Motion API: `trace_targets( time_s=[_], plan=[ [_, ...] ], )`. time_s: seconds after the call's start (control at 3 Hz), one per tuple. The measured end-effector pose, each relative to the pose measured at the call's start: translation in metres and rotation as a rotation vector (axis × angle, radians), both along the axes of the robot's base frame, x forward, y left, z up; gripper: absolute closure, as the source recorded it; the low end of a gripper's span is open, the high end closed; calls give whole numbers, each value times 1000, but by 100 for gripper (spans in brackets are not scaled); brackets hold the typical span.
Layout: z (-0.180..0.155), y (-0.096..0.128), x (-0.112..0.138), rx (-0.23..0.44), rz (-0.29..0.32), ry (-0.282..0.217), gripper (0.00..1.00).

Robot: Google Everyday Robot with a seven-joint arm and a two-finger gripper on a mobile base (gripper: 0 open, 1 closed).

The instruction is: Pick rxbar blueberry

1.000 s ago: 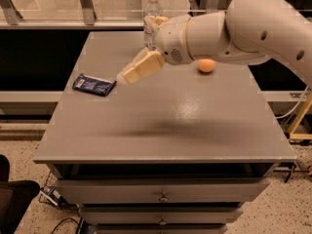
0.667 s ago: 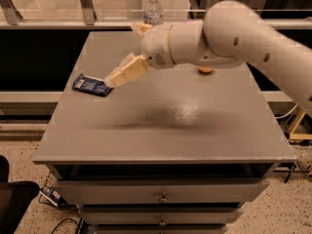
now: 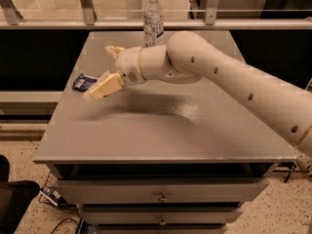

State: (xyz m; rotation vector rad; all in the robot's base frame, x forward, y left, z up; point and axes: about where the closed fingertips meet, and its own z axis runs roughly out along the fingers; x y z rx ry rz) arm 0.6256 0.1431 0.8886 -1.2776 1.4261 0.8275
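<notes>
Single camera view. Sits high, off the front edge of the grey flat-topped metal drawer cabinet (image 3: 161, 140), angled down across its top toward its far edge. Mid-range: whole top and upper drawers framed. In frame, cream two-finger gripper (image 3: 97, 73), fingers spread, over the cabinet's left side.

The rxbar blueberry (image 3: 82, 82) is a small flat bar in a dark blue glossy wrapper with pale lettering. It lies flat on the grey table (image 3: 161, 130) close to its left edge, about midway between front and back, with its long side roughly square to that edge. My gripper (image 3: 100, 72) hangs just to the right of the bar with its fingers spread wide; the lower finger (image 3: 103, 87) crosses in front of the bar's right end and hides it, and I cannot tell whether it touches the wrapper.
</notes>
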Motion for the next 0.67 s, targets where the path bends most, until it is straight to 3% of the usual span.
trace_targets(
  time_s=[0.67],
  plan=[
    [-54,24,1,-23,-5,60,0]
  ],
)
